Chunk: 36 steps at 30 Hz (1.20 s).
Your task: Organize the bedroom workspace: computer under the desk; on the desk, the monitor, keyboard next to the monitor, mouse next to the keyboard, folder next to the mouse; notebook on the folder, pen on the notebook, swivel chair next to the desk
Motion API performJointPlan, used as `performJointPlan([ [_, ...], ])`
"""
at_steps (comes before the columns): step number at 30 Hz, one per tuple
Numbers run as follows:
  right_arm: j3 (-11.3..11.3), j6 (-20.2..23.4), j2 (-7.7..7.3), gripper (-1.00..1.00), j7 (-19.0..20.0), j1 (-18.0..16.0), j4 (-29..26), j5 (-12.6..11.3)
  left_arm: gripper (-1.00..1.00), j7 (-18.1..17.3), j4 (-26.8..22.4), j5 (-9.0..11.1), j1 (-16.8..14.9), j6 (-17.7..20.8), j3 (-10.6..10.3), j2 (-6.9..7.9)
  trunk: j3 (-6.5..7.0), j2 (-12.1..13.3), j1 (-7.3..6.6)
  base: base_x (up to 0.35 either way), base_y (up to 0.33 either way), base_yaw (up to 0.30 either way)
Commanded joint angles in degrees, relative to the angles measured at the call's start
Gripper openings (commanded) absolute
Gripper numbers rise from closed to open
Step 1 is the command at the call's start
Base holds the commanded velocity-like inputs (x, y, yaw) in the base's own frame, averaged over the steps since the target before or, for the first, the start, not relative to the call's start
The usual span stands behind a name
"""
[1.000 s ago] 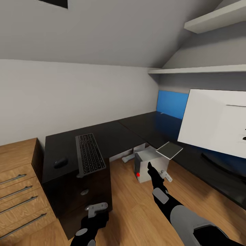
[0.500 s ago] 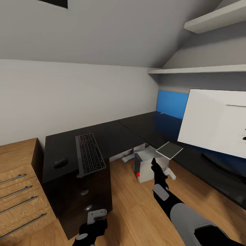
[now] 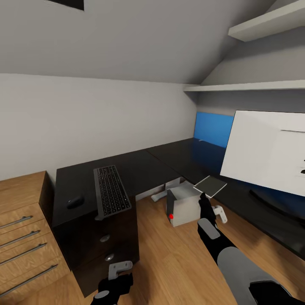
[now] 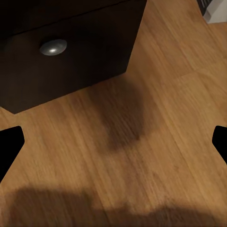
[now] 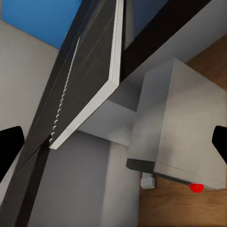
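Vs. a second ago: the right gripper point(image 3: 210, 207) has shifted right and slightly up in the head view, from in front of the computer's point(image 3: 183, 206) face to its right edge, near the desk point(image 3: 140, 169) rim. The left gripper point(image 3: 120, 267) has dropped lower and now sits at the bottom of the head view, in front of the lower drawer. The scene itself is unchanged, so the camera has not moved.

Right gripper: jaws apart, dark fingertips point(image 5: 10, 142) at opposite edges of the right wrist view, nothing between them. Left gripper: jaws also apart in the left wrist view, fingertips point(image 4: 9, 142) wide, holding nothing, pointing at the wooden floor point(image 4: 142, 156) beside the black drawer unit point(image 4: 71, 47) with its round silver knob point(image 4: 53, 46).

Computer: small light grey tower box standing on the floor, under the corner of the L-shaped desk, red dot point(image 3: 171, 216) low on its front. In the right wrist view its grey side and the red dot are close up.

A thin grey notebook point(image 3: 210, 185) lies at the desk edge just above the computer, overhanging the rim; the right wrist view shows its white edge and spiral binding.

Keyboard point(image 3: 111, 190): slim, grey, dark keys, flat on the left wing of the desk, its near end over the front edge. Mouse point(image 3: 75, 201): black, just left of the keyboard.

Monitor point(image 3: 267, 150): wide, white screen towards the camera, on the right wing of the desk, black stand below. Blue wall panel point(image 3: 214, 127) behind it. Wooden chest of drawers point(image 3: 21, 228) left of the desk.
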Motion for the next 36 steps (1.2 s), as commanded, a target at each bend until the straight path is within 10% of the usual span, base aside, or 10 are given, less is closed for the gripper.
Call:
performJointPlan([
  [1, 0.27, -0.18, -0.02, 1.0, -0.22, -0.03, -0.15, -0.48, 1.0, 0.47, -0.06, 0.47, -0.04, 0.11, -0.1, 0.02, -0.06, -0.03, -0.01, 0.0, 0.0, 0.0],
  [36, 0.28, 0.33, 0.09, 1.0, 2.9, 0.07, -0.37, -1.05, 1.0, 0.68, 1.05, 0.5, -0.04, 0.03, -3.11, 0.12, -0.06, -0.03, -0.01, 0.022, 0.0, 0.0],
])
